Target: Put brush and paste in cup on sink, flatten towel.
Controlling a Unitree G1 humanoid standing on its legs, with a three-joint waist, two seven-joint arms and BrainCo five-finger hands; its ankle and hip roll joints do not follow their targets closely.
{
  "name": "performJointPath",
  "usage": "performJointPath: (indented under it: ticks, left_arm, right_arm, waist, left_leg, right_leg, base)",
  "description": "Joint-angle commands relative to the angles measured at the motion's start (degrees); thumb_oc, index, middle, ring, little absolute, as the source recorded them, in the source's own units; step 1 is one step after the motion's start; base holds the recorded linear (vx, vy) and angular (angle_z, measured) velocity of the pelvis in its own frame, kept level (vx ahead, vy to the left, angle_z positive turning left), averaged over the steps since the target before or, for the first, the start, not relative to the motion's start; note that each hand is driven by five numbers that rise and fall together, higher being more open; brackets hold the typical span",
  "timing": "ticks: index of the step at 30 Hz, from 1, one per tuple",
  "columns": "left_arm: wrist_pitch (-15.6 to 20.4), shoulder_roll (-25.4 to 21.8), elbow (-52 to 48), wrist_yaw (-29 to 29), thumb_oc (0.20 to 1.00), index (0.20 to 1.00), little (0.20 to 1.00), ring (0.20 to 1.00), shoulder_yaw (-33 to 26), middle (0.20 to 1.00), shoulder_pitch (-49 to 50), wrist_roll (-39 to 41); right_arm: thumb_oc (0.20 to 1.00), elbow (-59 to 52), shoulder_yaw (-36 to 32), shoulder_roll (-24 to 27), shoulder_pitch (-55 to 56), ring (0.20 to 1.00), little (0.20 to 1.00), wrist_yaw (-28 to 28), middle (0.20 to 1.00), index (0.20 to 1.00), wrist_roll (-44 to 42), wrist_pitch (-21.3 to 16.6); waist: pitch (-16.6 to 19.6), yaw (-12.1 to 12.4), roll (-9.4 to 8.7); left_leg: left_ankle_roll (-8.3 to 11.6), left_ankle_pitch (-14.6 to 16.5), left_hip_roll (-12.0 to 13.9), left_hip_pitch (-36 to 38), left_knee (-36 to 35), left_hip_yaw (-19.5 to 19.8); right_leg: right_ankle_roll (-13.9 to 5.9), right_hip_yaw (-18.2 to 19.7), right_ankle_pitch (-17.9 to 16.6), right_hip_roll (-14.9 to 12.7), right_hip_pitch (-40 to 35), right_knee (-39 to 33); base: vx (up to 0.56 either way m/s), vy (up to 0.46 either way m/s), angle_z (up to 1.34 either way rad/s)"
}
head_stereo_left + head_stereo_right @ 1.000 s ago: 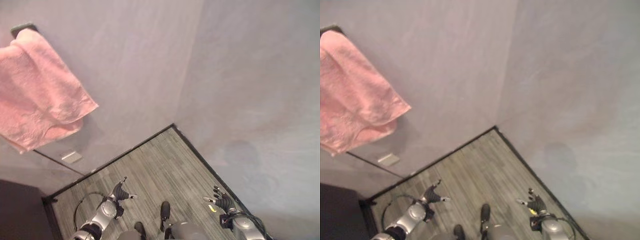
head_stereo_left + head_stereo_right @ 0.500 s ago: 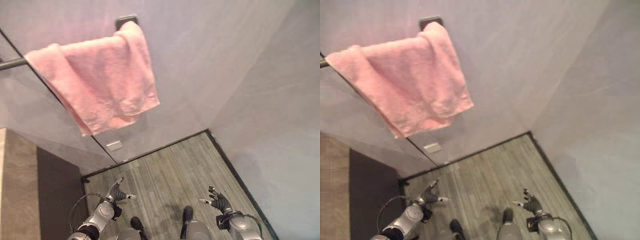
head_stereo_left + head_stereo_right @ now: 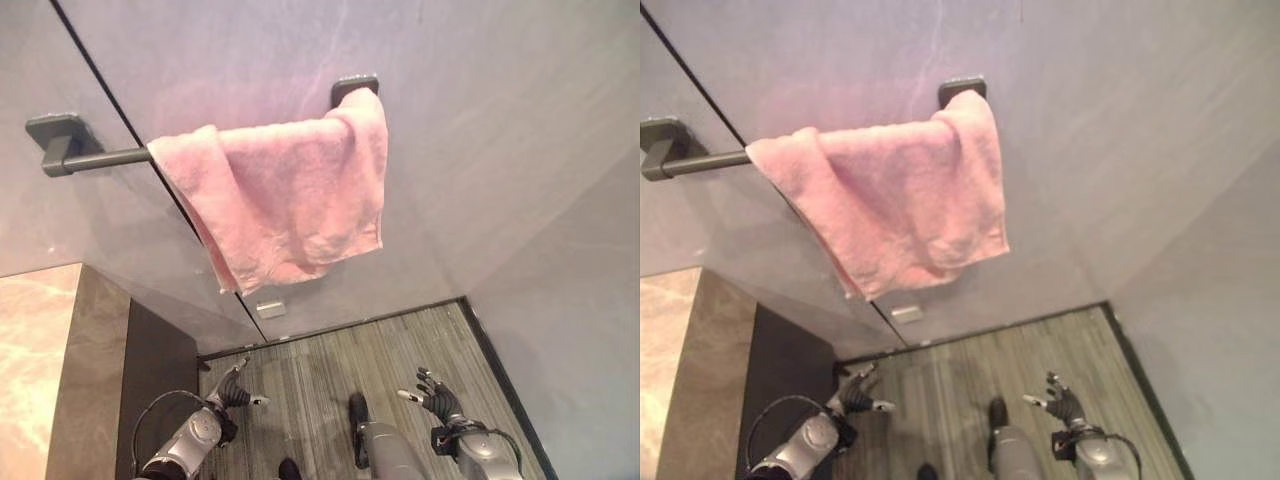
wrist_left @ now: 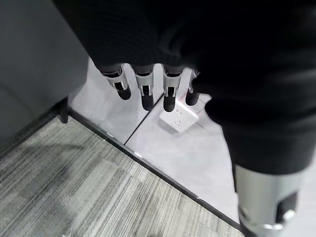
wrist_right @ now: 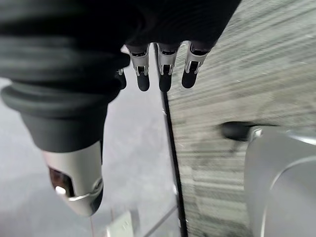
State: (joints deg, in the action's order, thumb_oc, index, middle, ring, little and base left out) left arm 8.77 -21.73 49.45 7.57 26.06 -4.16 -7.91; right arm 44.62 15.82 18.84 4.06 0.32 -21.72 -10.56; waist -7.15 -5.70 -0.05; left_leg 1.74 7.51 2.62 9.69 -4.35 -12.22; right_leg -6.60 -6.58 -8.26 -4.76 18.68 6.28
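While the pink towel (image 3: 285, 205) hangs bunched and creased over a dark wall bar (image 3: 95, 160) in the left eye view, both hands sit low above the grey plank floor (image 3: 330, 365): the left hand (image 3: 235, 392) lower left, the right hand (image 3: 435, 397) lower right, each empty with fingers loosely spread. At the left edge lies a marbled counter (image 3: 35, 370). Along the left wrist view, straight fingers (image 4: 143, 91) point at a white wall socket (image 4: 178, 116). Along the right wrist view, the fingers (image 5: 163, 66) hang straight over the floor.
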Motion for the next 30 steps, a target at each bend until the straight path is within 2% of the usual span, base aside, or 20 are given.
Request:
performJointPath:
  ticks: [1,3,4,5,6,7,9,11,12,13,14,15,16,18,19,25,26,27,28,30]
  left_arm:
    - [2.51,-1.08,-1.86,-0.51,1.0,1.0,1.0,1.0,-0.09,1.0,-1.5,-1.98]
    - [2.33,-0.47,-0.22,-0.53,1.0,1.0,1.0,1.0,-0.74,1.0,-1.07,-1.59]
    - [2.14,0.1,0.57,-0.86,1.0,1.0,1.0,1.0,-1.4,1.0,-0.34,-0.71]
    - [2.13,0.11,0.55,-0.87,1.0,1.0,1.0,1.0,-1.4,1.0,-0.31,-0.71]
    - [1.98,0.32,0.9,-0.84,1.0,1.0,1.0,1.0,-1.44,1.0,-0.19,-0.65]
    - [1.93,0.34,0.84,-0.71,1.0,1.0,1.0,1.0,-1.35,1.0,-0.58,-0.41]
    - [1.86,-0.09,0.76,-0.47,1.0,1.0,1.0,1.0,-1.89,1.0,-0.76,0.13]
    - [1.74,-0.19,1.57,-0.04,1.0,1.0,1.0,1.0,-2.19,1.0,-0.89,0.1]
    - [1.65,-0.3,3.03,0.85,1.0,1.0,1.0,1.0,-3.0,1.0,-0.81,-0.28]
    - [1.7,-0.53,3.31,1.1,1.0,1.0,1.0,1.0,-3.15,1.0,-0.69,-0.35]
    - [1.84,-0.92,3.55,1.0,1.0,1.0,1.0,1.0,-3.53,1.0,-0.21,-0.29]
    - [1.84,-0.92,3.55,1.0,1.0,1.0,1.0,1.0,-3.54,1.0,-0.24,-0.29]
    - [2.09,-1.84,3.48,0.53,1.0,1.0,1.0,1.0,-3.07,1.0,0.08,-1.23]
    - [2.06,-2.03,3.46,0.43,1.0,1.0,1.0,1.0,-2.87,1.0,0.1,-1.62]
    - [2.2,-2.53,3.4,0.46,1.0,1.0,1.0,1.0,-3.16,1.0,0.98,-2.0]
    - [3.04,-3.89,0.91,0.25,1.0,1.0,1.0,1.0,-2.6,1.0,1.9,-2.18]
    - [3.32,-3.91,0.97,0.53,1.0,1.0,1.0,1.0,-2.39,1.0,1.75,-2.32]
    - [3.5,-4.42,0.3,0.75,1.0,1.0,1.0,1.0,-2.4,1.0,1.52,-2.4]
    - [3.5,-4.45,0.28,0.74,1.0,1.0,1.0,1.0,-2.41,1.0,1.54,-2.4]
    - [4.04,-5.92,-3.18,0.71,1.0,1.0,1.0,1.0,-3.53,1.0,2.39,-2.02]
  right_arm:
    - [1.0,-2.79,-1.96,1.48,-0.37,1.0,1.0,0.82,1.0,1.0,-2.32,-2.53]
    - [1.0,-1.09,-2.41,1.81,-1.02,1.0,1.0,0.61,1.0,1.0,-2.41,-2.46]
    - [1.0,-1.34,-2.68,2.36,-0.72,1.0,1.0,0.59,1.0,1.0,-2.36,-2.39]
    - [1.0,-1.36,-2.67,2.37,-0.7,1.0,1.0,0.6,1.0,1.0,-2.36,-2.39]
    - [1.0,-1.7,-2.75,3.36,-1.06,1.0,1.0,0.32,1.0,1.0,-2.36,-2.53]
    - [1.0,-1.72,-2.7,3.72,-1.53,1.0,1.0,-0.01,1.0,1.0,-2.53,-2.56]
    - [1.0,-2.49,-2.81,4.58,-1.92,1.0,1.0,-0.14,1.0,1.0,-2.76,-2.48]
    - [1.0,-2.21,-3.23,4.95,-1.68,1.0,1.0,-0.41,1.0,1.0,-2.25,-2.57]
    - [1.0,-3.25,-3.69,6.02,-1.3,1.0,1.0,-0.84,1.0,1.0,-1.01,-2.53]
    - [1.0,-3.82,-3.79,6.46,-1.13,1.0,1.0,-0.65,1.0,1.0,-0.8,-2.55]
    - [1.0,-4.4,-3.71,6.94,-1.64,1.0,1.0,-0.12,1.0,1.0,-0.81,-2.49]
    - [1.0,-4.41,-3.71,6.94,-1.67,1.0,1.0,-0.12,1.0,1.0,-0.81,-2.48]
    - [1.0,-4.79,-5.0,7.35,-1.37,1.0,1.0,-0.1,1.0,1.0,-1.48,-2.65]
    - [1.0,-4.92,-5.7,7.45,-1.33,1.0,1.0,-0.58,1.0,1.0,-1.63,-2.63]
    - [1.0,-5.48,-7.34,6.95,-1.86,1.0,1.0,-1.78,1.0,1.0,-2.6,-3.04]
    - [1.0,-7.8,-8.01,4.35,-3.27,1.0,1.0,-2.79,1.0,1.0,-4.22,-3.95]
    - [1.0,-8.56,-7.75,3.96,-3.41,1.0,1.0,-2.89,1.0,1.0,-3.81,-4.11]
    - [1.0,-10.42,-6.99,3.85,-3.52,1.0,1.0,-3.16,1.0,1.0,-2.68,-4.31]
    - [1.0,-10.45,-6.98,3.83,-3.51,1.0,1.0,-3.18,1.0,1.0,-2.66,-4.29]
    - [1.0,-13.22,-6.5,3.78,-3.71,1.0,1.0,-3.33,1.0,1.0,-2.22,-4.75]
  waist:
    - [-0.82,-0.73,-0.62]
    - [-0.05,0.28,-0.57]
    - [0.33,0.77,-0.6]
    - [0.35,0.66,-0.56]
    - [-0.48,1.28,-1.21]
    - [-1.19,1.52,-1.6]
    - [-1.94,1.94,-2.19]
    - [-1.41,1.06,-1.96]
    - [-0.79,1.78,-1.18]
    - [-0.75,1.78,-0.78]
    - [-0.64,2.01,-0.49]
    - [-0.54,1.97,-0.49]
    - [-0.14,1.13,0.11]
    - [-0.03,1.02,0.32]
    - [-0.11,0.91,0.43]
    - [-1.37,0.98,0.55]
    - [-1.74,0.89,0.51]
    - [-2.28,0.76,0.26]
    - [-2.25,0.83,0.22]
    - [-2.21,0.8,0.08]
  left_leg:
    - [-0.53,-3.82,-4.17,-6.44,5.58,1.86]
    - [0.49,-4.79,-3.66,-6.91,6.66,2.0]
    - [1.94,-5.76,-3.11,-7.88,9.78,1.93]
    - [1.98,-5.66,-3.05,-7.99,9.99,2.04]
    - [4.53,-8.25,-1.8,-11.73,17.31,1.38]
    - [5.54,-9.21,-1.35,-13.8,20.59,1.33]
    - [5.71,-9.16,-0.11,-16.05,23.33,0.13]
    - [5.62,-9.64,6.47,-14.33,16.56,-7.19]
    - [6.34,-12.17,9.36,-14.38,8.42,-5.51]
    - [6.57,-13.18,9.84,-13.68,7.37,-3.38]
    - [6.57,-12.4,9.49,-12.87,7.68,-0.23]
    - [6.55,-12.54,9.47,-13.05,7.64,-0.2]
    - [6.6,-10.93,9.18,-12.45,6.78,0.28]
    - [6.44,-10.78,8.67,-12.04,6.37,-0.55]
    - [5.26,-8.78,6.96,-11.3,6.67,-0.91]
    - [2.83,-5.13,3.97,-11.47,8.99,-2.96]
    - [2.44,-4.7,3.3,-11.58,9.19,-3.18]
    - [1.92,-4.42,2.25,-11.94,9.27,-3.37]
    - [1.87,-4.41,2.21,-11.96,9.27,-3.46]
    - [1.48,-4.52,1.48,-12.26,8.12,-4.4]
  right_leg:
    - [-1.44,-0.13,5.71,1.87,-7.64,1.94]
    - [-0.91,-1.25,5.64,1.91,-9.94,-0.52]
    - [-0.23,-1.75,5.98,2.2,-11.34,-2.02]
    - [-0.2,-1.87,5.94,2.23,-11.43,-2.14]
    - [0.7,-2.95,6.34,1.7,-13.21,-3.12]
    - [1.11,-3.45,6.49,1.3,-13.6,-3.16]
    - [1.65,-4.99,6.96,0.52,-14.17,-3.23]
    - [0.76,-7.29,7.61,-0.81,-15.2,-3.88]
    - [-0.04,-7.37,8.48,-1.79,-15.34,-3.73]
    - [-0.08,-7.09,8.75,-1.86,-14.9,-3.12]
    - [0.05,-6.13,9.18,-1.89,-14.34,-2.52]
    - [0.07,-6.16,9.07,-1.9,-14.19,-2.56]
    - [-0.29,-5.42,9.2,-2.99,-13.84,-1.62]
    - [-0.56,-5.12,9.05,-3.44,-13.96,-1.39]
    - [-1.12,-3.53,8.52,-4.39,-13.75,-0.54]
    - [-3.19,-0.58,6.23,-7.24,-11.85,1.25]
    - [-3.72,-0.05,5.5,-7.81,-11.56,1.18]
    - [-4.62,0.97,2.98,-8.51,-10.84,0.57]
    - [-4.66,1.06,2.89,-8.54,-10.81,0.48]
    - [-6.27,4.16,-3.11,-10.37,-9.67,-3.07]
  base:
    - [0.11,-0.086,0.51]
    - [0.14,-0.149,0.21]
    - [0.13,-0.155,0.02]
    - [0.13,-0.222,0.33]
    - [0.03,-0.157,0.59]
    - [0.03,-0.157,0.76]
    - [0.0,-0.11,0.64]
    - [0.09,0.049,0.46]
    - [0.16,0.185,0.82]
    - [0.17,0.209,1.05]
    - [0.07,0.077,0.43]
    - [0.09,0.18,-0.27]
    - [0.09,0.189,-0.76]
    - [0.09,0.21,-0.47]
    - [0.07,0.244,-0.13]
    - [0.01,0.231,-0.33]
    - [-0.06,0.175,-0.21]
    - [-0.06,0.175,-0.23]
    - [-0.05,0.16,-0.21]
    - [-0.06,0.082,-0.29]
